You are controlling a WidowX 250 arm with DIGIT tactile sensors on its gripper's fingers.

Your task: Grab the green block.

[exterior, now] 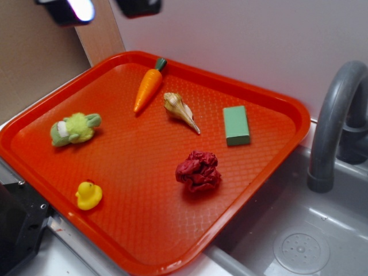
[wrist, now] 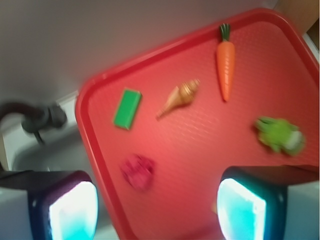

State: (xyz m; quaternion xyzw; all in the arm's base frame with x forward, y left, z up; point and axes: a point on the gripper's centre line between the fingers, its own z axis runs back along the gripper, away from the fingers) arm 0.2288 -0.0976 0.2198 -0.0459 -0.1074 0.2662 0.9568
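Exterior view:
- An orange-red tray (exterior: 69, 167) lies tilted in the frame, beside a grey sink (exterior: 299, 241) with a grey faucet (exterior: 333, 115) at the right.
- The green block (exterior: 236, 125) lies flat on the tray's right side, near the far right rim, touching nothing.
- A seashell (exterior: 179, 110) lies just left of the block, apart from it, its pointed end turned toward the block.
- A toy carrot (exterior: 149, 86) lies at the far middle of the tray, its green top near the far rim.
- A yellow-green plush toy (exterior: 75, 129) sits at the left side; a yellow rubber duck (exterior: 88, 195) stands near the near-left rim.
- A crumpled dark red object (exterior: 199, 171) rests near the tray's middle, nearer than the block and well apart from it.
- The gripper (exterior: 103, 8) shows only as two dark shapes at the top edge, high above the tray's far left corner and well apart from the block.

Wrist view (blurred):
- The gripper (wrist: 157, 210) appears at the bottom edge; two fingers (wrist: 72, 210) stand wide apart with nothing between them, so the jaws are spread.
- The block (wrist: 127, 108) lies at the tray's left side, clear of the jaws.
- The seashell (wrist: 179, 98), carrot (wrist: 226, 59), plush toy (wrist: 280, 135) and red object (wrist: 137, 171) are all free on the tray (wrist: 200, 150).
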